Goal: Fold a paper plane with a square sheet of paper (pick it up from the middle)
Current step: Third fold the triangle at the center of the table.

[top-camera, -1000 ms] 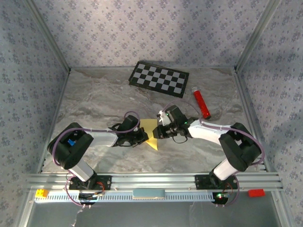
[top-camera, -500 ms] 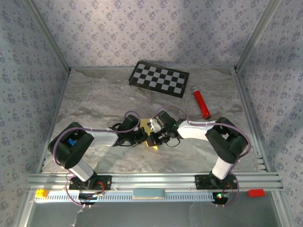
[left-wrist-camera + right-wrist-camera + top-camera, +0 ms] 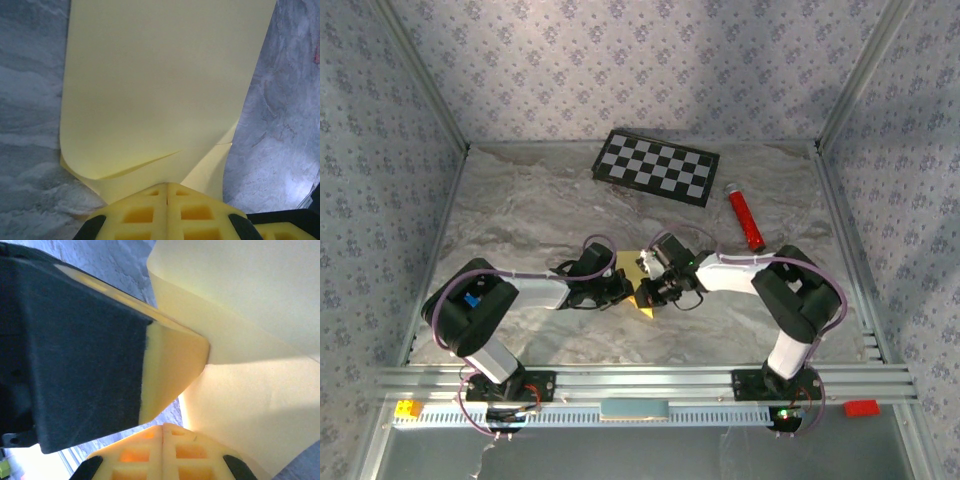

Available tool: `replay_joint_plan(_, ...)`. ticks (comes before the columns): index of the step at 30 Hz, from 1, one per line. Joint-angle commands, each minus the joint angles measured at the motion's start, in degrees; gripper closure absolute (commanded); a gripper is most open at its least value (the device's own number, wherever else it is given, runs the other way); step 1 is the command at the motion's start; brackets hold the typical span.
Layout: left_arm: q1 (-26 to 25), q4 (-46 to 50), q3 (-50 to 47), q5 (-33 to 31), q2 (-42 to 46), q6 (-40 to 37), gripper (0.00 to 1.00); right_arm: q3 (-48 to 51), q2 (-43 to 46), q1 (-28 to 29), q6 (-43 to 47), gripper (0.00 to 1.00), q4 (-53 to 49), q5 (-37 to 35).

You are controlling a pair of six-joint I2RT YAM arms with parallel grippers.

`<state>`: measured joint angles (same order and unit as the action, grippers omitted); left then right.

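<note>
The square sheet of paper point(image 3: 628, 264) is pale yellow and lies partly folded between the two grippers at the table's middle. In the left wrist view the paper point(image 3: 160, 90) rises as a broad flap curling over a lower layer. My left gripper point(image 3: 167, 186) is shut with the paper's edge running into its tips. From above, the left gripper point(image 3: 617, 290) sits at the sheet's left side. My right gripper point(image 3: 646, 288) presses in from the right, almost touching the left one. Its pads point(image 3: 163, 426) are shut, the paper point(image 3: 250, 390) lying beside them, with the left gripper's finger point(image 3: 170, 370) just above.
A black-and-white checkerboard panel point(image 3: 657, 166) lies at the back centre. A red tube point(image 3: 744, 219) lies to the back right. Patterned walls and metal frame posts enclose the marbled table point(image 3: 520, 210). Small yellow point(image 3: 408, 408) and red point(image 3: 861, 407) blocks sit on the front rail.
The right gripper has moved left over the paper until it is next to the left gripper, covering more of the sheet. The left arm has stayed in place.
</note>
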<state>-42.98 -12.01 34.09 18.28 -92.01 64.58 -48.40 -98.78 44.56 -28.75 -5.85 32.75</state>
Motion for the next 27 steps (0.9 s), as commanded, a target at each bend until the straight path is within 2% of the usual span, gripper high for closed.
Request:
replay_joint_plan(1, -0.10, 3.86, -0.07, -1.66, -1.77, -0.79, 1.00, 0.93, -0.77, 0.03, -0.14, 0.96, -1.48, 1.92)
replay_joint_plan(18, 0.00, 5.08, 0.39, -2.07, -2.07, -0.88, 1.00, 5.74, 0.35, 0.70, -2.05, 0.96, -0.31, 3.90)
replay_joint_plan(27, -0.08, 5.59, 0.27, -2.81, -1.96, -0.64, 1.00, 11.35, 2.64, 1.22, -4.78, 0.96, 2.35, 3.72)
